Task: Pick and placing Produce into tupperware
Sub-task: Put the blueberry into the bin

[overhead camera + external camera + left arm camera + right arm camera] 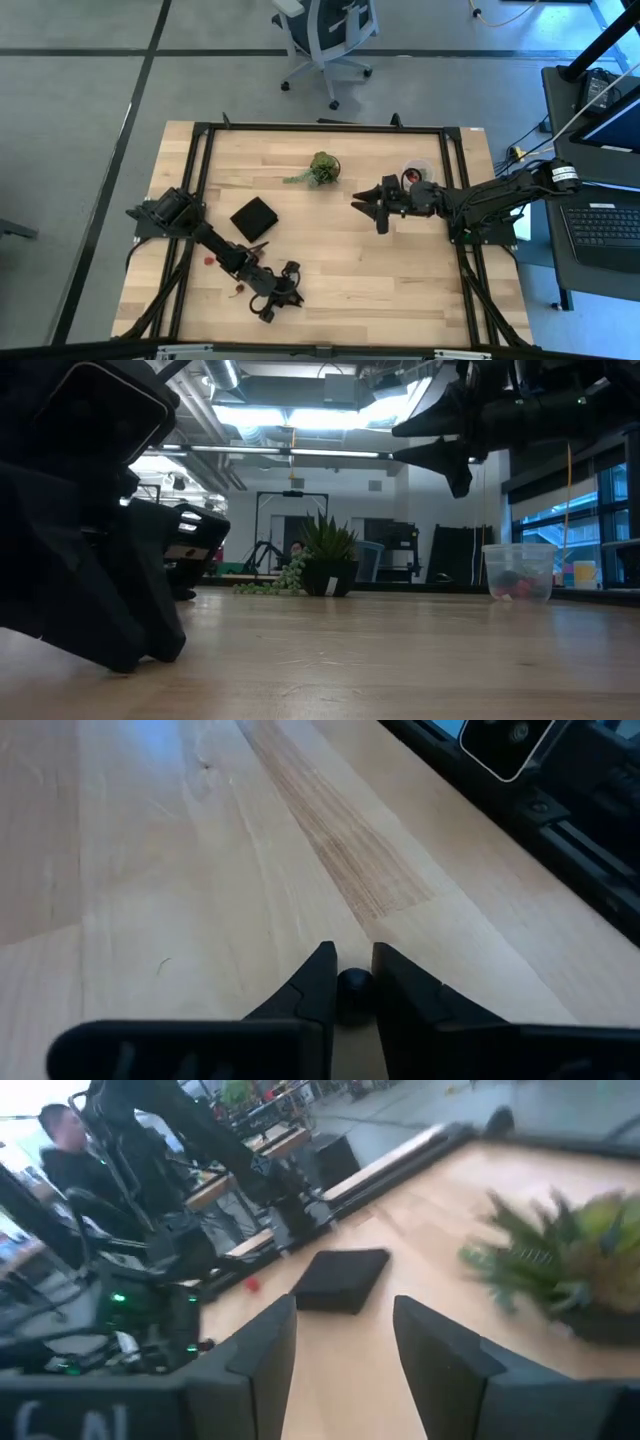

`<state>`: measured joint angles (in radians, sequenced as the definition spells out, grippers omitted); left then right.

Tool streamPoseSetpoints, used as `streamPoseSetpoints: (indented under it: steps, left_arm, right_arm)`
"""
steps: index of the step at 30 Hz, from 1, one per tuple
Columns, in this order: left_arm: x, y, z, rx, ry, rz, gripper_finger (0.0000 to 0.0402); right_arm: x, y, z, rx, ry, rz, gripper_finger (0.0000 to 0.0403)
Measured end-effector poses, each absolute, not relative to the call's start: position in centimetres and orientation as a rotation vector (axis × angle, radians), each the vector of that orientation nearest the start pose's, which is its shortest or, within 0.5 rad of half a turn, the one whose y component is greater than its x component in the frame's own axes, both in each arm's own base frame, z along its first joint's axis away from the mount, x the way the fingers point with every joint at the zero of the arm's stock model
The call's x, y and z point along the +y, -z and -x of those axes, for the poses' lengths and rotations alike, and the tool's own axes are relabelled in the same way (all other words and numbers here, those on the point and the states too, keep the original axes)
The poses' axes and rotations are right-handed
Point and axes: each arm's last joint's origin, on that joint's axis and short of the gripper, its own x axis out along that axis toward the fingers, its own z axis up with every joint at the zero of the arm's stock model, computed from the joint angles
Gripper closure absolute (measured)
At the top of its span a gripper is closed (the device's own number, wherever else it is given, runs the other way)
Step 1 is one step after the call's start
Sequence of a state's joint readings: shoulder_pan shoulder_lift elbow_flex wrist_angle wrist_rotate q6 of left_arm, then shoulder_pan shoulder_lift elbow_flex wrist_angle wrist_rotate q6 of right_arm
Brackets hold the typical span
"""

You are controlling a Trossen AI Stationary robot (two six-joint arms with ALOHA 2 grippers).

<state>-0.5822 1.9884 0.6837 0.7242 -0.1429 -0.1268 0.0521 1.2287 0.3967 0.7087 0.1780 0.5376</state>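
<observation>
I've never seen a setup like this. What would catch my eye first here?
Probably the left gripper low on the wooden table near its front edge, its fingers closing around a tiny dark berry. Next, the right gripper hanging open above the table, beside the small clear tub with red and dark pieces inside, and the green leafy plant near the back.

Wooden table (340,250) bears tub (418,171), plant (322,168), black square (254,218).

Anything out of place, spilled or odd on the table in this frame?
Nothing is spilled or damaged. The tupperware stands upright with berries inside. Loose red berries lie on the wood by the left arm, waiting for pickup. The left gripper is down on a dark berry; the right gripper hangs open above the table.
</observation>
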Motion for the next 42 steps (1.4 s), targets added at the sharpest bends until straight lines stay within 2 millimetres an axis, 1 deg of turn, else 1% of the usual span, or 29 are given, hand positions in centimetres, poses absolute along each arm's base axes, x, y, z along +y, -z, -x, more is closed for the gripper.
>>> streamPoseSetpoints:
  steps: [5,9,12,14,17,19,24,28,31,33,36,39,42]
  left_arm:
    - [-17.2,-7.3,-28.1,0.565,0.379,-0.125,0.0341]
    - [-16.2,-7.8,-28.6,0.543,0.325,-0.188,0.0349]
    - [-15.0,-8.6,-28.9,0.547,0.243,-0.269,0.0355]
    - [-14.0,-9.6,-29.2,0.534,0.157,-0.330,0.0356]
    - [-12.7,-11.8,-29.7,0.477,0.019,-0.430,0.0350]
    - [-11.8,-13.1,-29.9,0.451,-0.034,-0.498,0.0345]
    - [-10.1,-16.4,-31.1,0.359,-0.108,-0.606,0.0346]
    - [-9.2,-18.0,-32.4,0.335,-0.130,-0.717,0.0351]
    - [-8.3,-18.7,-33.1,0.329,-0.157,-0.765,0.0348]
    - [-7.6,-19.0,-33.5,0.326,-0.177,-0.763,0.0344]
    - [-6.5,-19.5,-33.9,0.325,-0.208,-0.763,0.0343]
    - [-5.7,-19.5,-34.1,0.324,-0.190,-0.791,0.0348]
    - [-5.3,-19.8,-34.3,0.281,-0.171,-0.779,0.0349]
  right_arm:
    - [1.1,-19.8,-23.7,0.133,0.048,-0.628,0.0231]
    - [1.1,-19.6,-23.7,0.149,0.034,-0.722,0.0231]
    - [1.1,-19.6,-23.7,0.153,0.041,-0.787,0.0231]
    - [1.1,-19.6,-23.7,0.152,0.045,-0.818,0.0231]
    - [1.1,-19.5,-23.7,0.160,0.050,-0.831,0.0231]
    - [1.1,-19.5,-23.7,0.163,0.052,-0.842,0.0231]
    - [1.0,-19.6,-23.7,0.143,0.074,-0.822,0.0231]
    - [0.9,-19.6,-23.7,0.124,0.110,-0.819,0.0231]
    - [0.9,-19.7,-23.7,0.117,0.107,-0.815,0.0231]
    - [1.0,-19.8,-23.8,0.118,0.100,-0.793,0.0231]
    - [1.3,-20.5,-24.1,0.100,0.081,-0.754,0.0231]
    - [1.6,-21.4,-24.6,0.084,0.061,-0.711,0.0231]
    - [1.7,-21.9,-25.0,0.086,0.064,-0.673,0.0231]
